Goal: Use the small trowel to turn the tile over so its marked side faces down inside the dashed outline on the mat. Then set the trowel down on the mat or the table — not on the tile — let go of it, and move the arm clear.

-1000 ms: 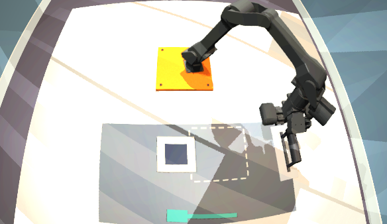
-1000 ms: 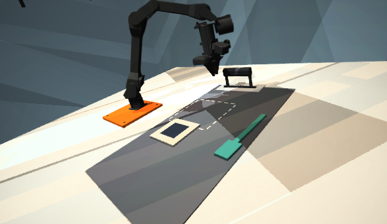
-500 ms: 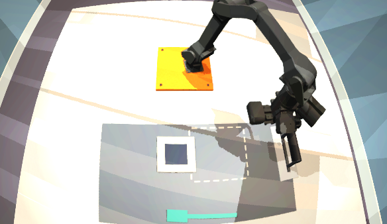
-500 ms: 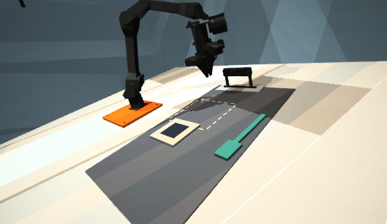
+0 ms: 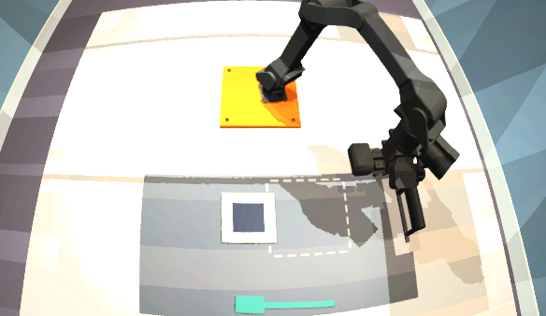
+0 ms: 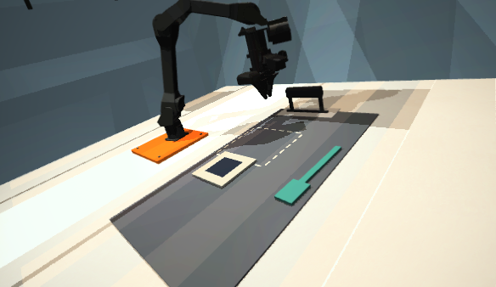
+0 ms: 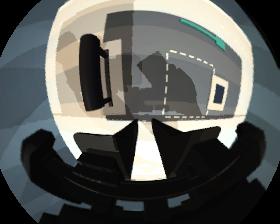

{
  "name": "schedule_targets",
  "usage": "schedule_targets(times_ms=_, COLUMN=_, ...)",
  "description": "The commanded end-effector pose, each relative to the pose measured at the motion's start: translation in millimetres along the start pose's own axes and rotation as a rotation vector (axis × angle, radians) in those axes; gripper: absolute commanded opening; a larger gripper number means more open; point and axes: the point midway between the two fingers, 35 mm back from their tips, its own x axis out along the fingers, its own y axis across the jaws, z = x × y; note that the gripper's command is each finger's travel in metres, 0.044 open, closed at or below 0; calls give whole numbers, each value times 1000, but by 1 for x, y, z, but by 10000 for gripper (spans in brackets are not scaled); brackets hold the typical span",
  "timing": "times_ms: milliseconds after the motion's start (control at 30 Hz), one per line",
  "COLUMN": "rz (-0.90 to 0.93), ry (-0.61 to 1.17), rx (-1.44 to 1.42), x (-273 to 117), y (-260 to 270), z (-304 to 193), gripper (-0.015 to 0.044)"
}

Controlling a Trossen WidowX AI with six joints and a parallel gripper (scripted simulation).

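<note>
The tile (image 5: 248,217) (image 6: 224,167) (image 7: 219,94) lies flat on the grey mat (image 5: 187,254) (image 6: 204,231), dark square on a pale border facing up. Its right edge in the top view overlaps the left line of the dashed outline (image 5: 278,256); most of it lies outside. The teal trowel (image 5: 250,304) (image 6: 292,192) (image 7: 220,44) lies flat near the mat's front edge. My gripper (image 6: 266,98) (image 7: 144,121) is slightly open and empty, above the table near the black bar. Its fingertips are hidden in the top view.
A black horizontal bar on two legs (image 5: 414,210) (image 6: 304,92) (image 7: 90,72) stands at the mat's right end in the top view, close to the gripper. The arm's base plate (image 5: 238,100) (image 6: 149,149) is behind the mat. The arm's shadow falls across the dashed outline.
</note>
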Motion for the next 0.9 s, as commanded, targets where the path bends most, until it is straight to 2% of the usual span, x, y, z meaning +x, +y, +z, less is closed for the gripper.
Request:
schedule_targets(times_ms=0, rz=0, ry=0, rx=0, x=0, y=0, z=0, gripper=100)
schedule_targets(times_ms=133, rz=0, ry=0, rx=0, x=0, y=0, z=0, gripper=100)
schedule_targets(times_ms=267, rz=0, ry=0, rx=0, x=0, y=0, z=0, gripper=0)
schedule_targets(times_ms=767, rz=0, ry=0, rx=0, x=0, y=0, z=0, gripper=0)
schedule_targets(times_ms=867, rz=0, ry=0, rx=0, x=0, y=0, z=0, gripper=79)
